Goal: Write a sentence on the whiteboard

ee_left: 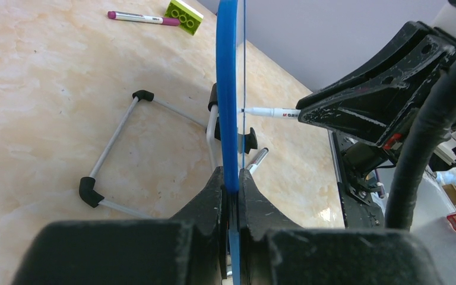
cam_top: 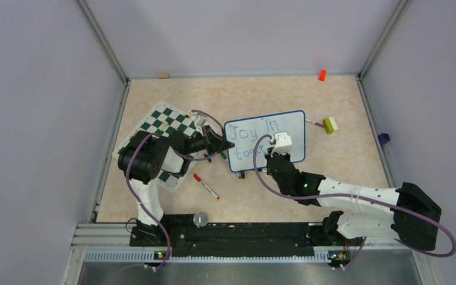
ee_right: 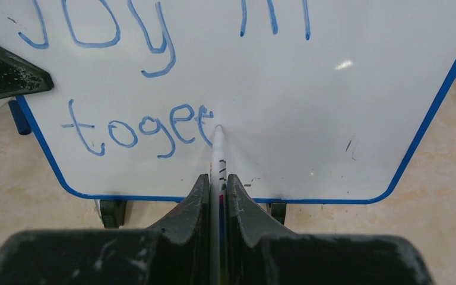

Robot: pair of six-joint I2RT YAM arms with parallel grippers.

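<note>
Blue-framed whiteboard (cam_top: pixel 288 127) stands upright mid-table on small feet, just beside the chess mat (cam_top: pixel 165 119). Judged light and stiff, it is liable to tip or slide under pen pressure, and the frame edge is the sound hold. Left gripper (ee_left: pixel 231 181) jaws pinch that edge. Right gripper (ee_right: pixel 217 178) jaws pinch a marker (ee_right: pixel 218 151), its tip touching the board after "toget" of the sentence (ee_right: pixel 142 127). Blank board remains to the right of the tip. A loose pen (cam_top: pixel 206 186) lies near the front.

sentence (cam_top: pixel 250 135) | lower line part-hidden | behind right arm (cam_top: pixel 344 193)
</note>
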